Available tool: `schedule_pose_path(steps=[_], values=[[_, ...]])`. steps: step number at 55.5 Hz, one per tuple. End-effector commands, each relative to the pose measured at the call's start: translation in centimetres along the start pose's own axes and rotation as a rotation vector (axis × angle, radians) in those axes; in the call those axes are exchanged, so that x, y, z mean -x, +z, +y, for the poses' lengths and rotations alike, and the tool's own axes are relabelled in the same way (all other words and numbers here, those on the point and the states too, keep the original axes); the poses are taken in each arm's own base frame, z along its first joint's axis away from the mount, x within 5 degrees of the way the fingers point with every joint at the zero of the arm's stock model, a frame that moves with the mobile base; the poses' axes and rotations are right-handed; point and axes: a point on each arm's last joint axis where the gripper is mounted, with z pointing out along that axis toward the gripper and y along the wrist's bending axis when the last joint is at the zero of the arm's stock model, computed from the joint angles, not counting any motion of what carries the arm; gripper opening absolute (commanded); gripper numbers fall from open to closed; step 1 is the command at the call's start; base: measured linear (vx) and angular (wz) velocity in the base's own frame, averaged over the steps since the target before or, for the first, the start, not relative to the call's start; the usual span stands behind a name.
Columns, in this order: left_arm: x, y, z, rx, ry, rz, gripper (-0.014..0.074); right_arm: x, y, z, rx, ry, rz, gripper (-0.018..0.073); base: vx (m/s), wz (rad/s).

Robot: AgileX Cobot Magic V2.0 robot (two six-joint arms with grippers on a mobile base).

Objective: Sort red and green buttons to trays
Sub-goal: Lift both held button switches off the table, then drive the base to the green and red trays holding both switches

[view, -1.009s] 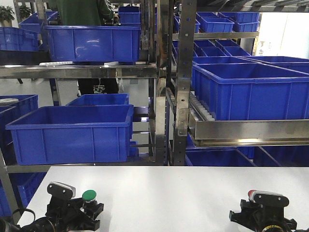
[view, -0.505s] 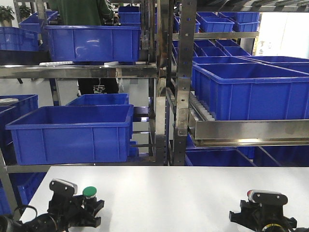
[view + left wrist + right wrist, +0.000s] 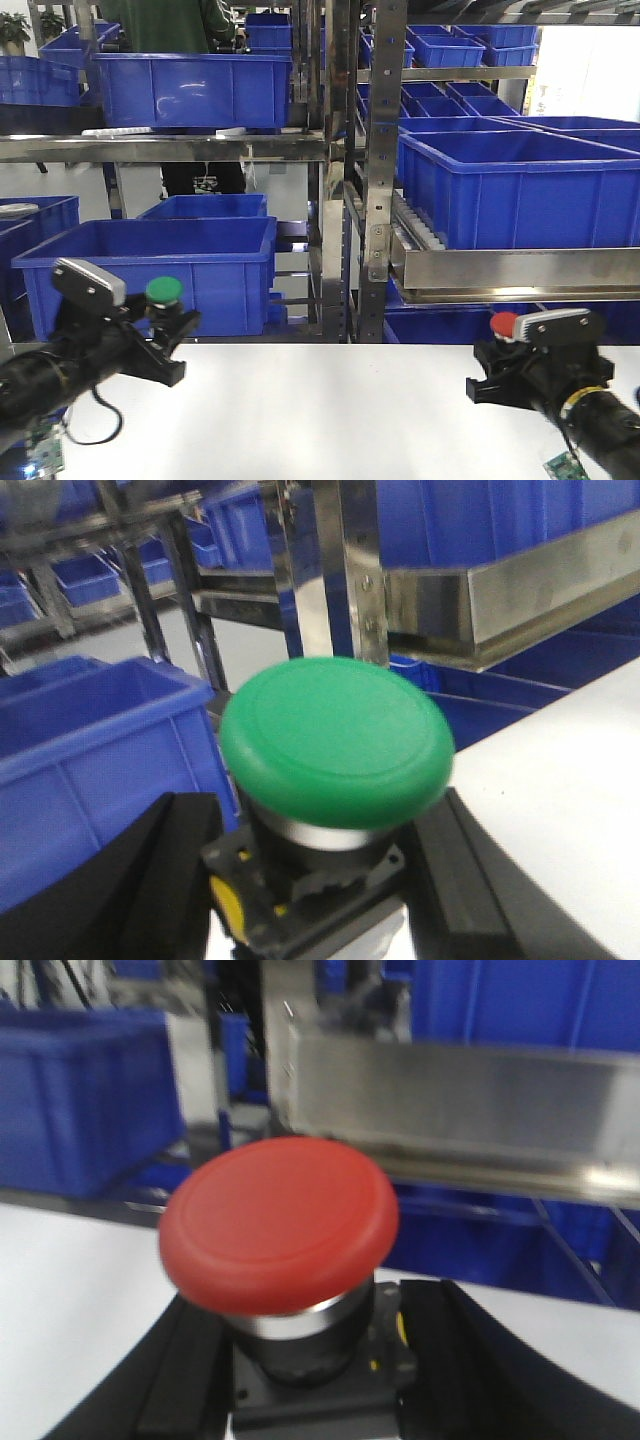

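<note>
Grippers both clamped on buttons: left gripper (image 3: 166,332) pinches the green button (image 3: 164,290), right gripper (image 3: 503,365) the red button (image 3: 504,323). Both sit up off the white table (image 3: 330,410) near its far edge, with a wide stretch of tabletop between them and blue bins (image 3: 150,270) behind.

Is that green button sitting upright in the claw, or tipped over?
Upright: the green button sits cap-up, its base clamped in the left gripper.
</note>
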Motion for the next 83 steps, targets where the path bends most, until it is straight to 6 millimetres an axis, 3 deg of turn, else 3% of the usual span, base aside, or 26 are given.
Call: schedule_pose_path(steps=[1, 16, 24, 32, 41, 83], values=[[4.2, -3.5, -0.9, 0.017, 0.013, -0.123, -0.0003, 4.5, -3.6, 0.7, 0.036, -0.001, -0.176, -0.0008, 0.00, 0.00], [4.6, -12.2, -4.2, 0.045, 0.009, -0.150, -0.0003, 5.7, -13.2, 2.1, 0.034, 0.016, -0.210, -0.0008, 0.00, 0.00], [3.6, -16.0, -5.4, 0.097, -0.049, -0.173, 0.0000, 5.2, -16.6, 2.5, 0.009, -0.001, -0.202, -0.0008, 0.00, 0.00], [2.8, -18.3, -6.3, 0.110, -0.052, -0.194, 0.0000, 4.9, -18.7, 2.7, -0.004, -0.015, -0.234, -0.0008, 0.00, 0.00], [2.7, -18.9, -6.6, 0.117, -0.043, -0.196, 0.0000, 5.3, -19.4, 2.8, -0.006, -0.021, -0.266, -0.0008, 0.00, 0.00], [2.6, -18.9, -6.6, 0.116, -0.043, -0.192, 0.0001, 5.3, -19.4, 2.8, -0.006, -0.021, -0.263, -0.0008, 0.00, 0.00]])
